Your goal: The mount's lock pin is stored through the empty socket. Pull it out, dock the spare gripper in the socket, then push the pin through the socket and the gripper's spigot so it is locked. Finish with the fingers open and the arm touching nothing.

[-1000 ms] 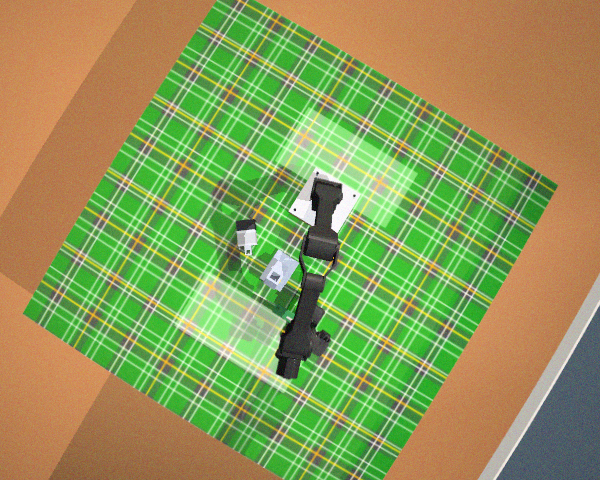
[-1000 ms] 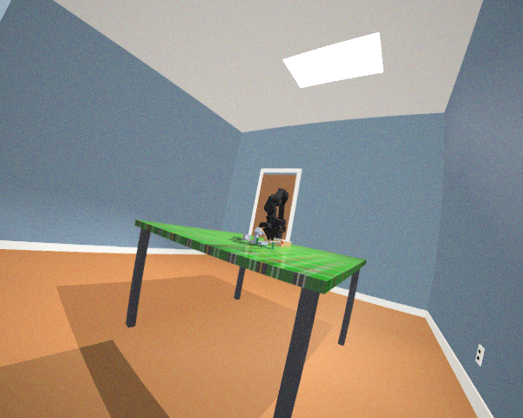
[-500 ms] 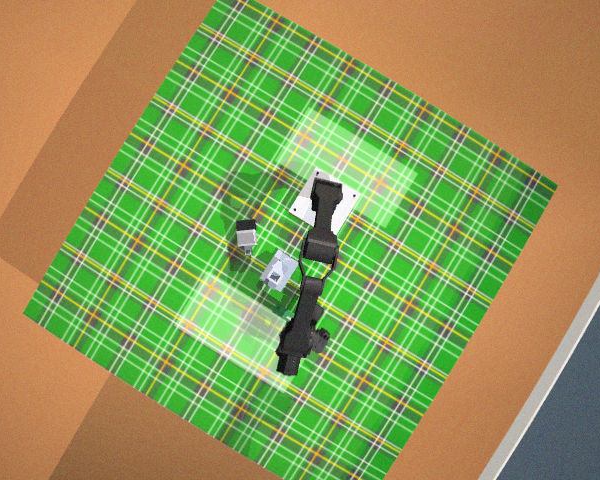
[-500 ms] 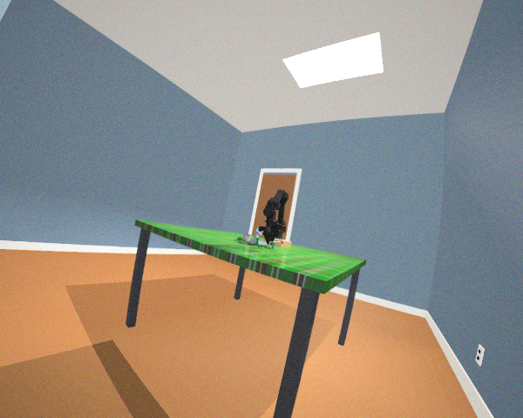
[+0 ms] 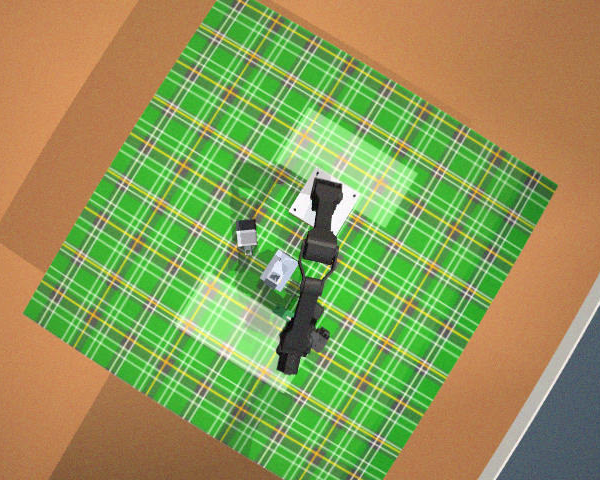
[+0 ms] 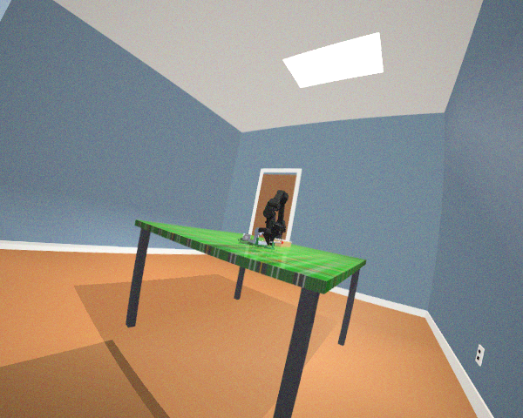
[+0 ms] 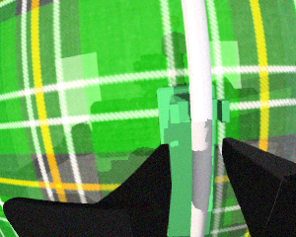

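The lock pin, a white rod (image 7: pixel 199 74), runs lengthwise over a green cradle (image 7: pixel 180 197) (image 5: pixel 281 311); its red head is out of the wrist view. My gripper (image 7: pixel 195 149) (image 6: pixel 269 243) is partly open, with one black finger on each side of the pin. Gaps show between both fingers and the rod. In the top view the arm hides the fingertips. The mount (image 5: pixel 286 261), a pale blue-grey block with a dark square opening, stands beside the cradle. The spare gripper (image 5: pixel 246 237), grey with a black end, lies apart to the mount's upper left. Whether the pin touches the cradle cannot be told.
The arm's white base plate (image 5: pixel 303 205) is on the green plaid table (image 5: pixel 445 248) (image 6: pixel 199 233). The arm's links (image 5: pixel 321 245) reach from it past the mount's right side, passing close to the mount.
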